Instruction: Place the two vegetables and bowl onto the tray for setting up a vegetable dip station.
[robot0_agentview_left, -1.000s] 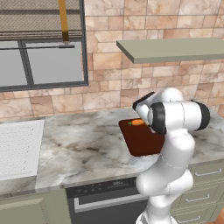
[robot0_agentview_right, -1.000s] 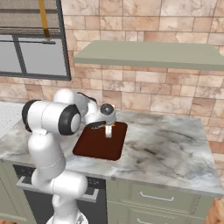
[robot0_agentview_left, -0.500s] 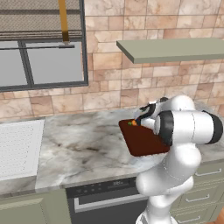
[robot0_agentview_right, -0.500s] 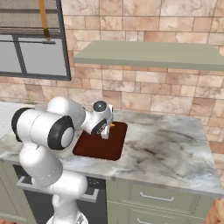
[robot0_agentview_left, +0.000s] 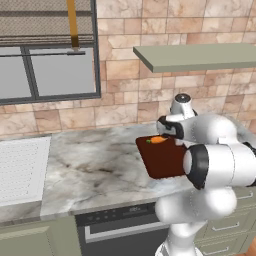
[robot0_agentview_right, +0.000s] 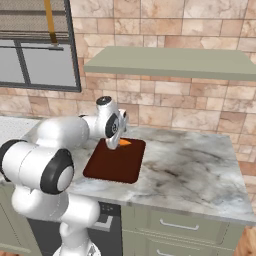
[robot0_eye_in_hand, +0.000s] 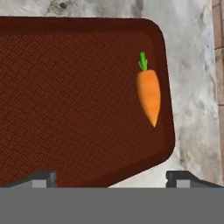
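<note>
Gripper (robot0_eye_in_hand: 111, 177) spread, empty, above tray (robot0_eye_in_hand: 65, 96), carrot (robot0_eye_in_hand: 148, 94).

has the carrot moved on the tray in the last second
Cannot tell. The carrot lies free by the tray's far rim, by the wall. A second ago the arm hid much of that spot, with orange glimpsed there. The tool is open, above the tray.

Orange carrot (robot0_agentview_left: 158, 140) on dark tray's (robot0_agentview_left: 165, 161) far edge, marble counter (robot0_agentview_left: 95, 172)
</note>
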